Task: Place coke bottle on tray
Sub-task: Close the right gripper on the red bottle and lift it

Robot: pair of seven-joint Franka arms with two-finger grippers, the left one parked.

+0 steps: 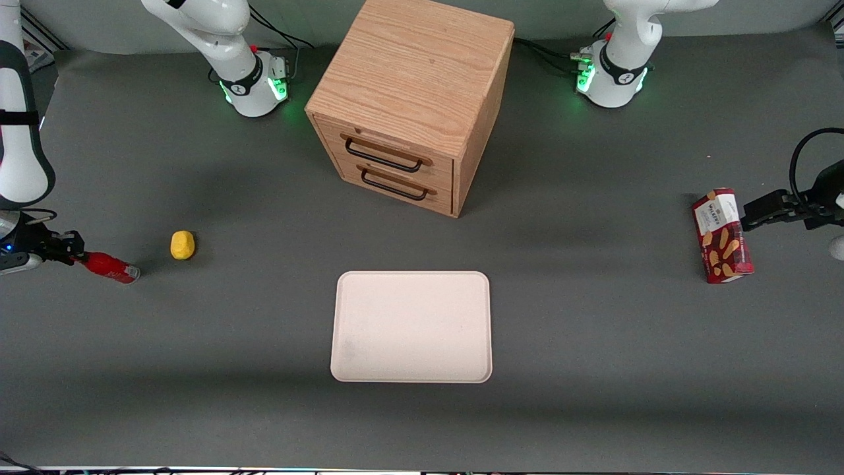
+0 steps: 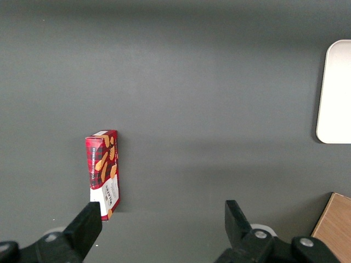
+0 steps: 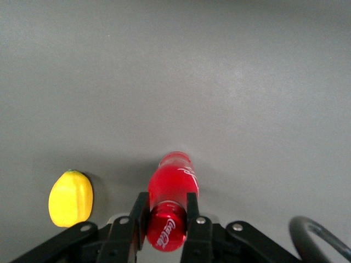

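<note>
Right wrist view: we see the gripper [image 3: 164, 216] clamped on the coke bottle [image 3: 171, 193].
Bottle stands near the yellow lump [image 1: 182, 245], well apart from the tray [image 1: 412, 327].

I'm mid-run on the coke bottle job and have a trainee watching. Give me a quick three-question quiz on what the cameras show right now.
1. True or false: the coke bottle already rests on the tray.
2. Multiple choice: what does the gripper have between its fingers? A) the yellow lemon-shaped object B) the coke bottle C) the red snack box
3. Fill in: the wooden cabinet shows ___ drawer handles on its front.

Key
1. False. The bottle stands on the table at the working arm's end, apart from the tray.
2. B. The fingers are closed on the bottle at its cap end.
3. Two.
</note>
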